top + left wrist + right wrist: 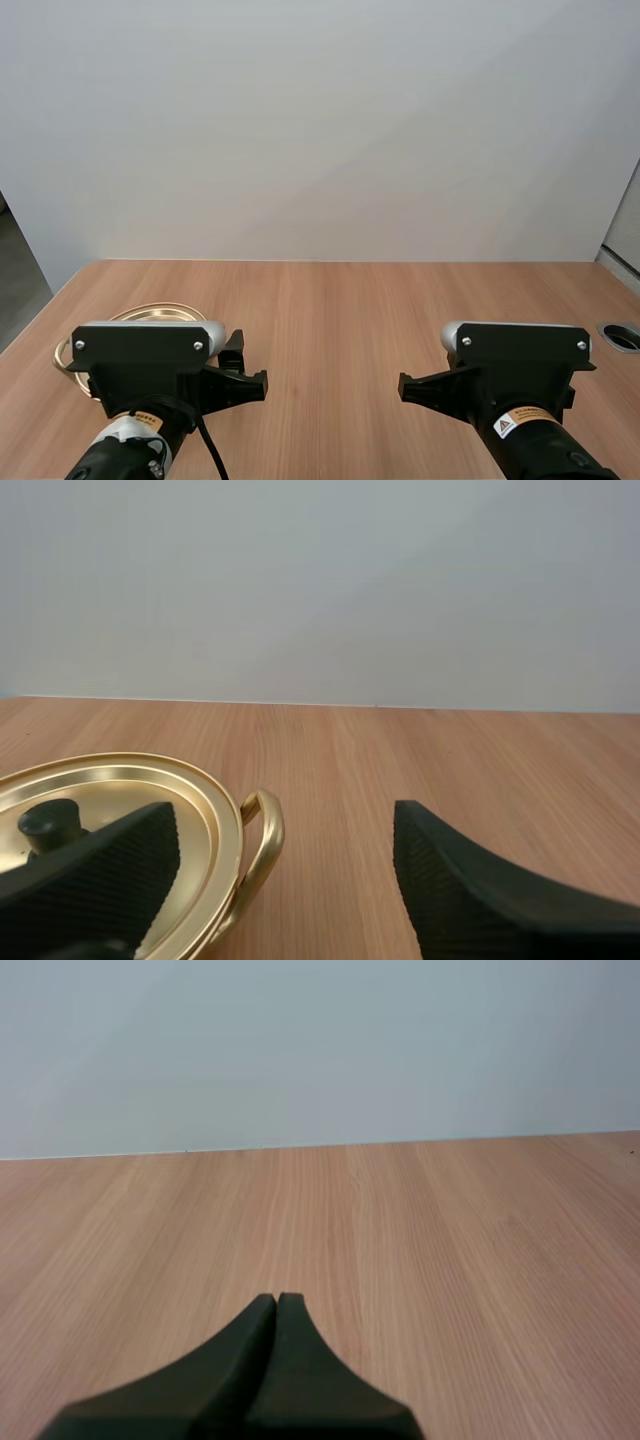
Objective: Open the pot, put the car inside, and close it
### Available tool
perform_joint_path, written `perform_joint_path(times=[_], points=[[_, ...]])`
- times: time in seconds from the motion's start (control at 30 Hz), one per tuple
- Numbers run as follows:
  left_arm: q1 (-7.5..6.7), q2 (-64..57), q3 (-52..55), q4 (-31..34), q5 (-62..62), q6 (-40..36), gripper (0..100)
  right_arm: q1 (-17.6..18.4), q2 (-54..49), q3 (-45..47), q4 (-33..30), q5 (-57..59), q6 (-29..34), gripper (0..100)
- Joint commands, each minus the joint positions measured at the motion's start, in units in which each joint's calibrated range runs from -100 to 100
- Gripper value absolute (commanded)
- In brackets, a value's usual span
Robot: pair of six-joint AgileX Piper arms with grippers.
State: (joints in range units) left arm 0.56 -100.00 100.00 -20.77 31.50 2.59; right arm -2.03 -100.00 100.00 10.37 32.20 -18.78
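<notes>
A gold pot (pixel 150 313) is seen near the left edge of the wooden table (pixel 340 320), towards its near side, partly hidden beneath the left arm in the high view. The pot is covered by its lid (pixel 110 785), on whose middle a black knob (pixel 50 825) is set upright. A curved gold handle (pixel 265 845) is seen at the side of the pot that is turned towards the middle of the table.

The left gripper (pixel 285 815) is held well above the pot with its fingers (pixel 110 880) spread wide, their ribbed inner faces turned to each other. One finger is seen in front of the lid, close to the knob, while the other is placed over bare wood just beyond the handle. Whether the lid is touched by the finger cannot be told.

The right gripper (pixel 277 1300) is held over bare wood in the right half of the table, well apart from the pot. Its fingers are pressed together into one dark wedge, and nothing is pinched between them.
</notes>
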Motion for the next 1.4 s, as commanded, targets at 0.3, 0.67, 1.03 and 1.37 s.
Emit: perform_joint_path(times=[0.3,0.67,1.03,1.37], points=[[-0.07,0.00,0.00,-1.60,2.37,0.61,100,-0.03,0.00,0.00,-0.83,-0.31,0.08,0],[-0.07,0.00,0.00,-2.30,2.53,0.58,83,-0.03,0.00,0.00,-0.83,-0.31,0.08,0],[-0.07,0.00,0.00,-2.57,-15.81,0.79,0,-0.03,0.00,0.00,-0.83,-0.31,0.08,0],[-0.07,0.00,0.00,-2.57,-15.55,0.79,0,-0.03,0.00,0.00,-0.83,-0.31,0.08,0]])
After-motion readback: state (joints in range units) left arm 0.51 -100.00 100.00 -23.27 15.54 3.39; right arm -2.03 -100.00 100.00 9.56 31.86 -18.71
